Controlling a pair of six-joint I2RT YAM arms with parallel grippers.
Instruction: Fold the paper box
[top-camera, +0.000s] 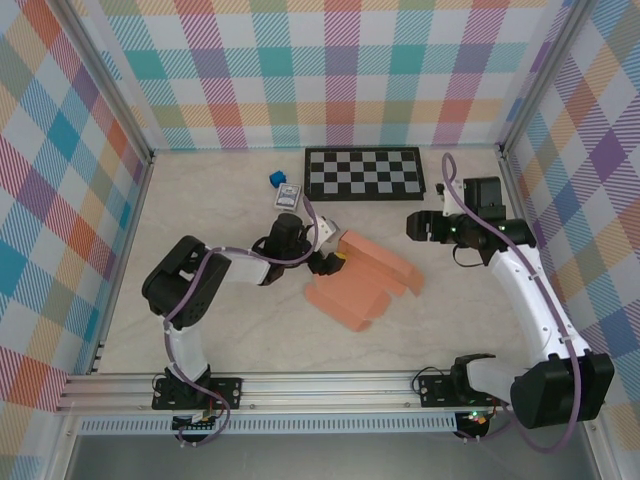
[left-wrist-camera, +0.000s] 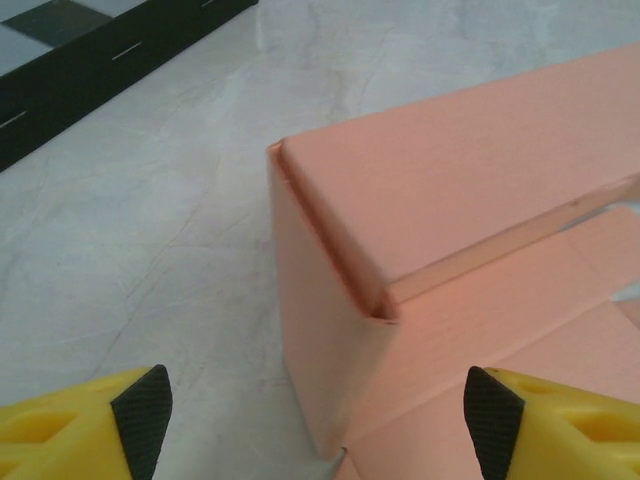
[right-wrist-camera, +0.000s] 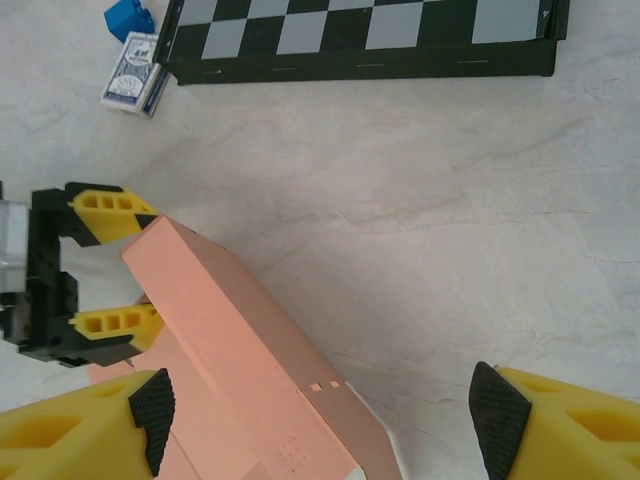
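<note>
The paper box (top-camera: 362, 282) lies near the middle of the table (top-camera: 230, 200), half formed. One long folded section stands up as a ridge running from about 10 o'clock to 4 o'clock, and flat panels spread out on the tabletop toward 7 o'clock. The left gripper (top-camera: 330, 262) sits low at the 10 o'clock end of that ridge. Its yellow fingers (right-wrist-camera: 110, 215) are spread wide on either side of the raised corner, and from its own wrist view I see clear gaps between the pads and the cardboard, so it pinches nothing. The right gripper (top-camera: 420, 225) hangs at about 2 o'clock from the box, apart from it. Its jaws are spread too, with nothing held between them, only part of the ridge and bare table in view below. At the far side, at 12 o'clock, lies a checkerboard (top-camera: 365, 172). Just beside its left edge, at 11 o'clock, sit a small blue cube (top-camera: 275, 179) and a card pack (top-camera: 288, 196).
</note>
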